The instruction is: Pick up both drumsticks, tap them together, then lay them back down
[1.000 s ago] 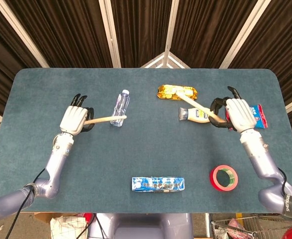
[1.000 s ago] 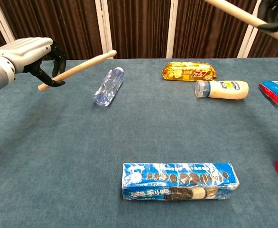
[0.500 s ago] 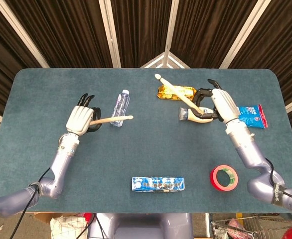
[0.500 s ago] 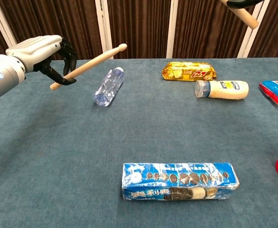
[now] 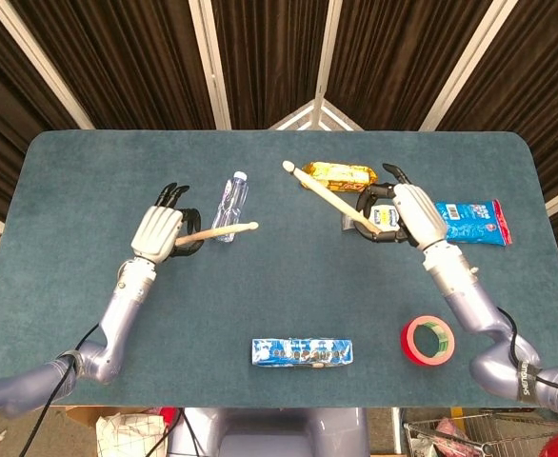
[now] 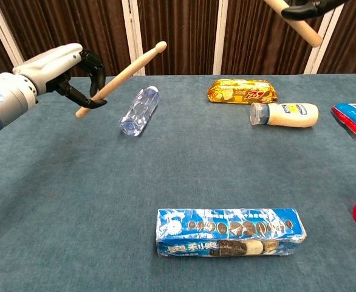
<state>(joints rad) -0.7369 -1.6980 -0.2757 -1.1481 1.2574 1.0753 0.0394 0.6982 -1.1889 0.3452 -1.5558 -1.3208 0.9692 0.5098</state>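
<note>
My left hand [image 5: 162,231] [image 6: 56,67] grips a pale wooden drumstick [image 5: 224,229] [image 6: 124,73] by its butt, raised off the table, tip pointing right toward the middle. My right hand [image 5: 400,209] holds the other drumstick [image 5: 325,194] above the table, tip pointing up and left. In the chest view only that stick's butt end [image 6: 296,24] and some dark fingers [image 6: 308,7] show at the top edge. The two tips are apart, not touching.
On the blue-green table [image 5: 279,295] lie a clear water bottle [image 5: 229,202], a gold snack pack [image 5: 341,174], a mayonnaise bottle [image 6: 285,114] under my right hand, a blue packet [image 5: 474,220], a red tape roll [image 5: 428,340] and a cookie box [image 5: 302,351] at the front.
Both hands have moved inward toward the table's middle with their sticks. The left stick's tip has risen; the right stick's tip has swung further left.
</note>
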